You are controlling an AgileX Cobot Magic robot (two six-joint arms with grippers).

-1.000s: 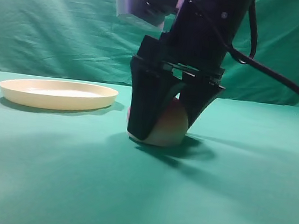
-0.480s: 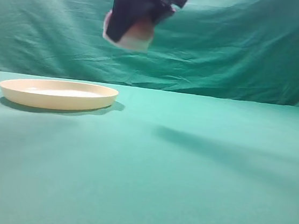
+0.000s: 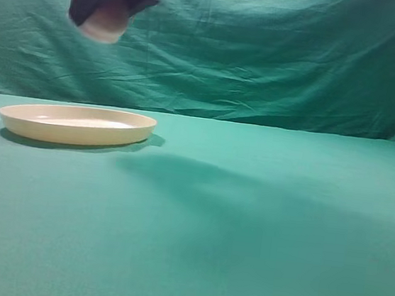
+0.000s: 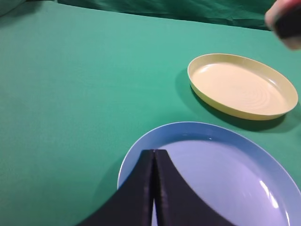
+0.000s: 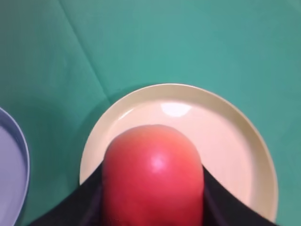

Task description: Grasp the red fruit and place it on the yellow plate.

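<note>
Red fruit (image 5: pixel 153 174): clamped in right gripper (image 3: pixel 103 8) high above yellow plate (image 3: pixel 77 124); early release risks bounce off rim.

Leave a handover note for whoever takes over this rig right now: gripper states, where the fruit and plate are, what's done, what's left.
Right gripper: shut on the red fruit, held high in the air above the yellow plate.
Left gripper: shut, holding nothing, hovering over the light blue dish.
Yellow plate: on the green cloth, nothing on it.
Done: fruit grasped, lifted, carried over the plate.
Left: lower, set the fruit on the plate, release, withdraw.
</note>
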